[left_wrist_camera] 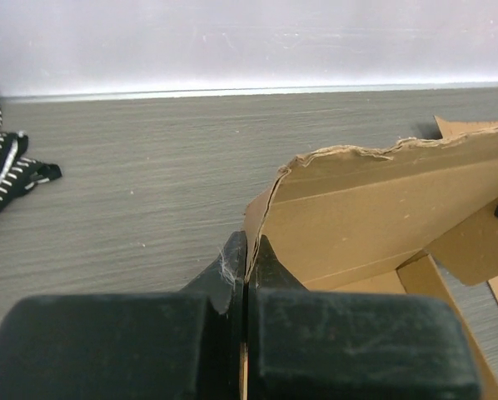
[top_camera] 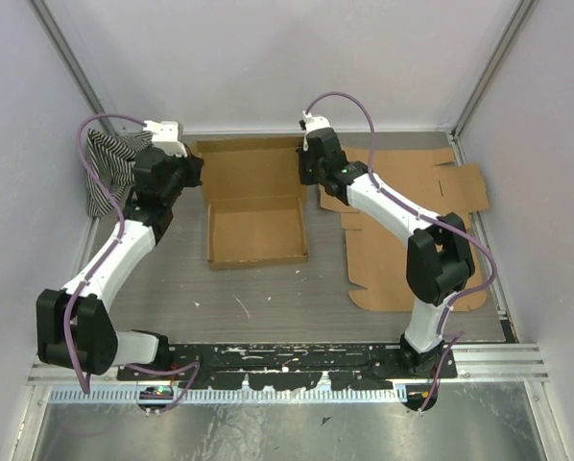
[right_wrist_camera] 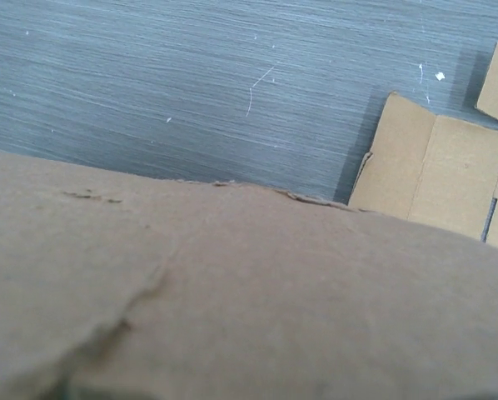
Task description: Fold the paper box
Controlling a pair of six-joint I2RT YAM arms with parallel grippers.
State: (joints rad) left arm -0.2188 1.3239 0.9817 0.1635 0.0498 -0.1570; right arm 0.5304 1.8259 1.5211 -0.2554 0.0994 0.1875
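**Rear flap could tear or slip between the two claws**

The paper box (top_camera: 256, 230) sits at the centre of the top view, its shallow tray already formed and a wide flap reaching toward the upper edge of the frame. The left gripper (left_wrist_camera: 246, 250) is clamped narrow on that flap's left edge, with the cardboard running straight between its fingers. The right gripper (top_camera: 308, 165) is at the flap's right edge and is closed down too. Its own camera shows only a brown panel across the lower frame, so I cannot tell whether it really has cardboard pinched.

If it does not, the left side would lift alone, and the flap would likely twist and crease off its score line. The flap's top edge looks ragged in the left wrist view, so pulling the two claws apart could rip it. The light tray may also skid toward the flat sheets (top_camera: 383, 279) at right and catch on them.
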